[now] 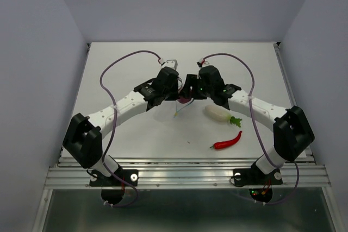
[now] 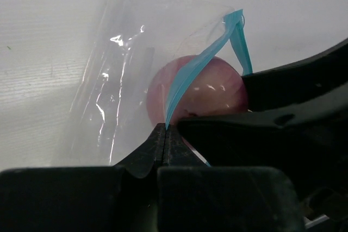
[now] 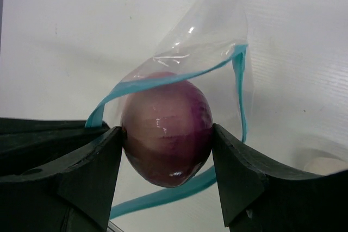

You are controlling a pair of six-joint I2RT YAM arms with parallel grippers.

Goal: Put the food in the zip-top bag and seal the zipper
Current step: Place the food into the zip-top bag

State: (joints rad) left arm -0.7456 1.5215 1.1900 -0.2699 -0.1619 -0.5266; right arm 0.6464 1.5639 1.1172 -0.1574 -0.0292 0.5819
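My right gripper is shut on the round purple-red onion, one finger on each side. The onion sits in the open mouth of the clear zip-top bag, and the light-blue zipper loops around it. My left gripper is shut on the zipper at one edge of the bag, holding it up with the onion behind the strip. Both grippers meet at the table's middle. The white radish and red chili lie on the table to the right.
The white table is walled by grey panels at the back and sides. A metal rail runs along the near edge by the arm bases. Cables arch over both arms.
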